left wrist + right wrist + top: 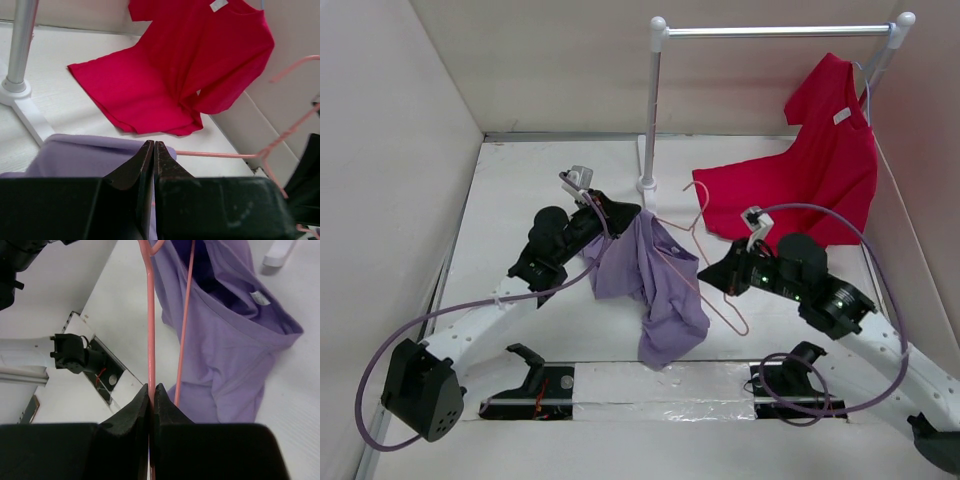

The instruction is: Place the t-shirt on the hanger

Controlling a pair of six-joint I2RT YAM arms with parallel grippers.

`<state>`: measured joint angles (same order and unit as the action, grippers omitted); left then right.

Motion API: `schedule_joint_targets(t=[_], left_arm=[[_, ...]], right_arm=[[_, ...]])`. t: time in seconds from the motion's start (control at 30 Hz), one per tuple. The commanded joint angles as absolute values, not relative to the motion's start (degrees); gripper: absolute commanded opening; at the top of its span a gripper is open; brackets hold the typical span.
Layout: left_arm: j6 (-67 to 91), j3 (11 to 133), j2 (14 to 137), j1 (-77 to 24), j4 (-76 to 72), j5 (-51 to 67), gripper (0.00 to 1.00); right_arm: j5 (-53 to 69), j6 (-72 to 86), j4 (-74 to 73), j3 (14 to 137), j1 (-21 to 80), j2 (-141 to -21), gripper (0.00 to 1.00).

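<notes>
L gripper [625, 214] was pressed shut, pinching the upper edge of the lavender t-shirt [660, 290] and holding it up off the bench [520, 190]. The rest of the cloth hung and pooled toward the near edge, mid-scene, between both arms. From the L wrist cam the fingers hid the pinch point, so couldn't tell if one layer or two was caught.

Pink wire hanger [151, 325] ran diagonally just R of the shirt. One wire crossed the shirt's gaping opening. A sewn label sat by that opening, so prob. the neck, but not certain.

R gripper [152, 389] was clamped on one of the hanger's wires, jaws closed on it.

Step, as judged: feeding the hanger into the shirt; the shirt wasn't seated on its shoulders yet. Next move prob. needs L to hold the opening wide while R pushes the hanger's far arm deeper in, w/o snagging cloth.

Hard to read: hanger tip lost against the cloth, its hook cut off in R wrist cam, sleeves bunched. Far R, a red t-shirt [820, 160] hung off the white rail stand [653, 110], not part of the task.
</notes>
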<state>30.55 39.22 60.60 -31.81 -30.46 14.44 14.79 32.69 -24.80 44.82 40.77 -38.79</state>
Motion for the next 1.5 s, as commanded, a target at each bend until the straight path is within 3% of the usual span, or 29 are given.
schedule_joint_targets(t=[0.0,0.3,0.63,0.83,1.0,1.3,1.33,1.47], left_arm=[[31.7,41.3,57.2,-32.1,-32.8,19.0,0.0],[32.0,44.6,49.5,-32.1,-26.6,19.6,0.0],[35.4,42.7,41.8,-32.1,-24.6,21.6,0.0],[35.2,44.1,42.2,-32.1,-22.0,24.0,0.0],[34.3,44.8,41.0,-32.1,-20.9,23.3,0.0],[33.7,47.4,42.5,-32.1,-19.5,27.6,0.0],[33.1,47.5,42.2,-32.1,-18.8,27.0,0.03],[31.6,49.5,40.3,-32.1,-13.9,23.9,0.31]], right_arm=[[14.7,33.7,-12.1,44.6,43.9,-44.0,0.0],[13.2,32.9,1.7,46.6,52.5,-56.3,0.0],[7.3,31.9,31.9,38.2,49.0,-60.0,0.0],[6.5,28.1,33.1,45.6,49.7,-65.7,0.0],[-1.6,21.5,32.3,50.4,53.5,-62.1,0.0],[-3.1,22.4,52.6,41.1,54.2,-68.4,0.0],[-3.1,22.5,54.0,40.0,54.2,-68.6,0.0],[-4.0,22.4,55.3,38.7,54.8,-67.8,0.0]])
